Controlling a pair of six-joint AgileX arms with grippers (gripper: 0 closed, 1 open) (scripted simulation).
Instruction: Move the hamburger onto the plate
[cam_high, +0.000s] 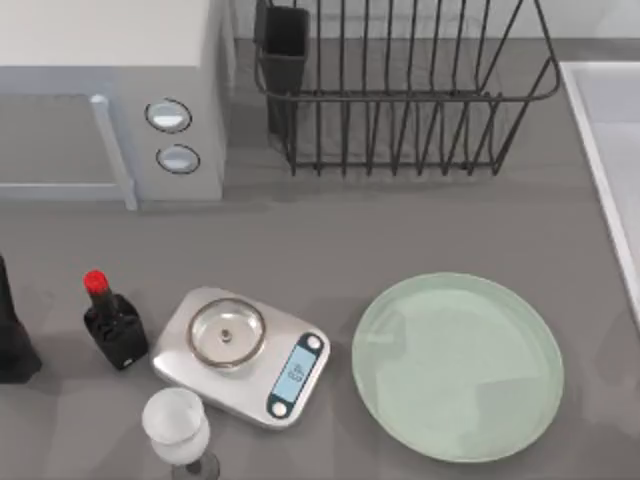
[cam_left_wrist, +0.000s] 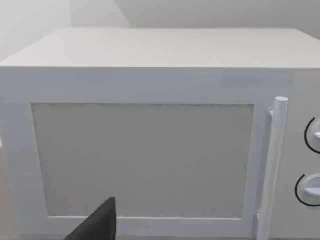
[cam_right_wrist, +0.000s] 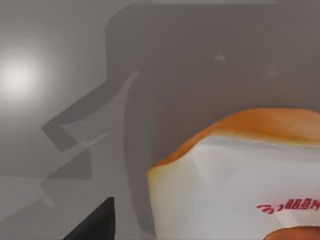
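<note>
Top view: grey surface (cam_high: 400, 230). The plate (cam_high: 457, 365) lies flat on its right-hand part, near the front edge, just right of the scale (cam_high: 240, 355), with a narrow gap between them. The scale sits at an angle, steel disc (cam_high: 227, 332) on top, lit display (cam_high: 296, 375) at the corner nearest the plate. A glass (cam_high: 178, 425) stands upright just in front of the scale. A dark bottle (cam_high: 113, 320) with a red cap stands just left of the scale. A black object (cam_high: 12, 340) is cut off at the left edge; what it is I cannot tell. Microwave (cam_high: 110, 100) at back left, door closed, two knobs facing the front. Wire rack (cam_high: 400, 90) at back centre with a dark cup (cam_high: 285, 45) in its left corner. A pale slab (cam_high: 610, 150) runs along the right edge.

Left wrist view: left claw (cam_left_wrist: 97, 222) shows as one dark tip, facing the microwave's closed door and handle (cam_left_wrist: 272, 165). Apart or together: cannot tell.

Right wrist view: hamburger (cam_right_wrist: 240, 175) is very close to the camera, with an orange-tan top and a white side bearing red print. Grey surface and arm shadows lie behind it, so it is not on the plate. Right claw (cam_right_wrist: 95, 222) shows as one dark tip beside the hamburger. Whether it touches or clamps the hamburger, cannot tell.
</note>
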